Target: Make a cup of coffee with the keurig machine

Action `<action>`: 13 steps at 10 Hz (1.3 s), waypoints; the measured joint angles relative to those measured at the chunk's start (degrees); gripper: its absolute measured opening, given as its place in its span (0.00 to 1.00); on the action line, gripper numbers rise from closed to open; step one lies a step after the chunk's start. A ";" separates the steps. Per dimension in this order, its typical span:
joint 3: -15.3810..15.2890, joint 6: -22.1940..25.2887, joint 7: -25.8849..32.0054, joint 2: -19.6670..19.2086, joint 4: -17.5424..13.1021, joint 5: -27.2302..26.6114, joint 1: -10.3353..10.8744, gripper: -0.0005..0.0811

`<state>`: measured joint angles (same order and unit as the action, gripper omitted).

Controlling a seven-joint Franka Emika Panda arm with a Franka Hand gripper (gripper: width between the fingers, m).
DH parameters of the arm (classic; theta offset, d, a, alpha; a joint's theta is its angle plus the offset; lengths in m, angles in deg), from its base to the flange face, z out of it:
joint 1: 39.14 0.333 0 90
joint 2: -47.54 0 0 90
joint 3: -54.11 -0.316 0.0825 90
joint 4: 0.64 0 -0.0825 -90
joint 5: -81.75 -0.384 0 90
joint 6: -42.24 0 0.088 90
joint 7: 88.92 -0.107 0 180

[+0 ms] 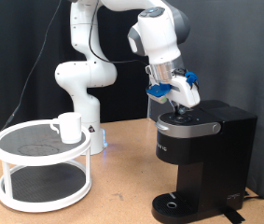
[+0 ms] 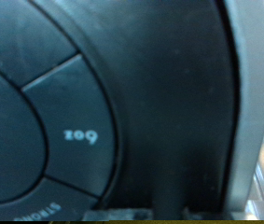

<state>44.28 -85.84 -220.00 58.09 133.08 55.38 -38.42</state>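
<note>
The keurig machine (image 1: pixel 200 159) stands on the wooden desk (image 1: pixel 113 201) at the exterior view's right, a black boxy brewer with a rounded, smooth lid, a pale logo mark on its front and a round drip base with a ring at the bottom. The gripper (image 1: pixel 180 108) of the white robot arm (image 1: pixel 99 56) is down on the top of the lid, its fingertips against the button area; whether the fingers are spread or pressed together cannot be told, and nothing shows between them. Blue parts sit on the hand just above the fingers. In the wrist view the machine's top (image 2: pixel 159 103) fills the picture: matte black plastic cut into wedge-shaped buttons by thin curved seams, one wedge (image 2: pixel 80 140) printed "6oz" as read upside down, another at the edge reading "STRONG", with a grey rim curving beside them. The cup (image 1: pixel 69 127), a plain white glossy mug with a side handle, stands well apart on the upper tier of a round white two-tier rack (image 1: pixel 20 177) with dark mesh shelves, at the exterior view's left. A black curtain (image 1: pixel 243 47) hangs behind everything.
</note>
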 joint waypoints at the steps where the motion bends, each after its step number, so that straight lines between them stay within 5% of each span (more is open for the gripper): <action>1: -0.03 -0.05 0.00 -0.01 0.00 0.00 0.01 0.01; 6: -0.08 -0.16 0.95 -0.02 0.04 -1.61 0.12 0.01; 9: 0.43 0.02 7.75 0.98 -0.17 -11.28 0.24 0.01; 13: 2.00 6.13 8.66 2.77 -1.94 -13.52 0.06 0.01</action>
<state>46.28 -79.71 -211.33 60.85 131.14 41.85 -38.36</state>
